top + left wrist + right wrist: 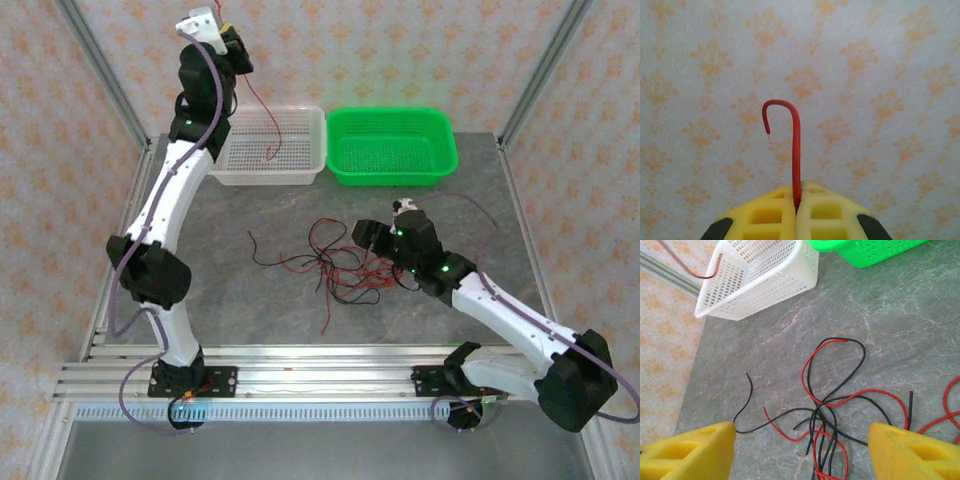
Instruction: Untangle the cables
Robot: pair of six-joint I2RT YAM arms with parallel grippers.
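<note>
Top external view is showing the left gripper lifted high at the far left, above the white basket, and it is pinching one red wire that is hanging down over that basket (whether its lower tip is touching the mesh, I cannot tell). Left wrist view is showing the yellow pads of the left gripper pressed together on the red wire, whose free end is curling over into a hook against the patterned wall. On the grey table the remaining cables, red and black, are lying in a loose knot at the middle, well apart from both baskets. The right gripper is hovering just at the right side of that knot with its jaws spread wide. In the right wrist view its pads are standing well apart on either side of the cables, gripping nothing. One black strand is straying out to the left. The green basket is sitting just beside the white one along the far edge. Bare tabletop is lying open to the left of the knot and between it and the near rail.
</note>
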